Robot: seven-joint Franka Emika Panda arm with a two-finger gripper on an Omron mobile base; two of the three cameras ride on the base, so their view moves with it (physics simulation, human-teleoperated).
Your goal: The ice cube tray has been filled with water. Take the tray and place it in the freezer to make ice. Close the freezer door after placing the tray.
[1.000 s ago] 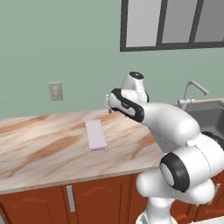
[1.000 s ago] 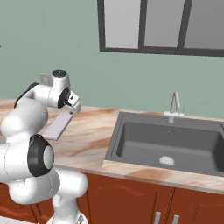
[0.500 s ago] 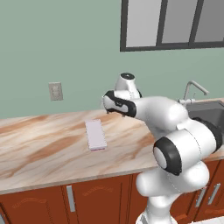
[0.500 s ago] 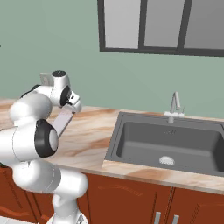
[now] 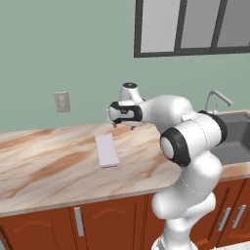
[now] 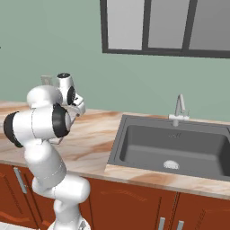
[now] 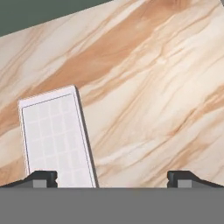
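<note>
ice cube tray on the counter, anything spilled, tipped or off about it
Nothing stands out. The ice cube tray lies flat on the marble counter, no water around it, and the open fingers hover above without touching.

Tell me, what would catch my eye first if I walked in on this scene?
Probably the big white robot arm bending over the marble counter, its open gripper hanging above the surface. Just below and beside the gripper lies a pale ice cube tray, flat on the counter and untouched. Off to the right there is a dark sink with a faucet under the window.
</note>
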